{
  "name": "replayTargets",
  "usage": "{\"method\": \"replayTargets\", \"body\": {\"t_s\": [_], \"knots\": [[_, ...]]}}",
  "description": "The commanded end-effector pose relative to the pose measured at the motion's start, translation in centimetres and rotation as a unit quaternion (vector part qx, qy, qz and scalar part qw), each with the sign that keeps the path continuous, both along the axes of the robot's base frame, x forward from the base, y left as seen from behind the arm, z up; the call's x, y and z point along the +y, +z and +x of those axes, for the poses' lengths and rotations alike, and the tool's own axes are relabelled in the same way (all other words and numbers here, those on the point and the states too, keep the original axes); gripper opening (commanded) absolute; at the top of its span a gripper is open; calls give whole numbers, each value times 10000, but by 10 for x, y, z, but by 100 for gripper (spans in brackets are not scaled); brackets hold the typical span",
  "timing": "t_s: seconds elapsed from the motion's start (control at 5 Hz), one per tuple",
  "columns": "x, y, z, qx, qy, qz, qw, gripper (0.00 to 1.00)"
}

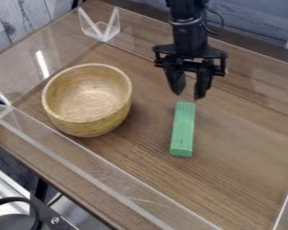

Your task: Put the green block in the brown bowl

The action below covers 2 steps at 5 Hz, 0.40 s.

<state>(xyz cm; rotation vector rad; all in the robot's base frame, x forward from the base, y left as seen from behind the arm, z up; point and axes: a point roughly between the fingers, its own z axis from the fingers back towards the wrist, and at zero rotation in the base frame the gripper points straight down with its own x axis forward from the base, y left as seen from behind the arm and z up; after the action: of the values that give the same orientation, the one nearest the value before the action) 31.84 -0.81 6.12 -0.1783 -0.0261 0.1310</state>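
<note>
Claw (pixel 190 89) spread wide and empty, pointing straight down just above the far end of the green block (pixel 183 128). The block lies flat on the table (pixel 248 171), ungrabbed; the brown bowl (pixel 86 99) off to its left is empty, so grasping, carrying and dropping all remain.

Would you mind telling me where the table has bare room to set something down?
Bare wood runs along the near edge, in front of the brown bowl and green block, and right of the block. It is tightest at the block's far end, under the open gripper.
</note>
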Motion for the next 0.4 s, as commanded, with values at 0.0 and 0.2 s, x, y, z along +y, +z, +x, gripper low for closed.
{"method": "replayTargets", "body": {"t_s": [0.0,0.2], "knots": [[-1,11,8,-237,-37,48,9997,100],[-3,1,5,-149,-43,104,9998,100]]}}
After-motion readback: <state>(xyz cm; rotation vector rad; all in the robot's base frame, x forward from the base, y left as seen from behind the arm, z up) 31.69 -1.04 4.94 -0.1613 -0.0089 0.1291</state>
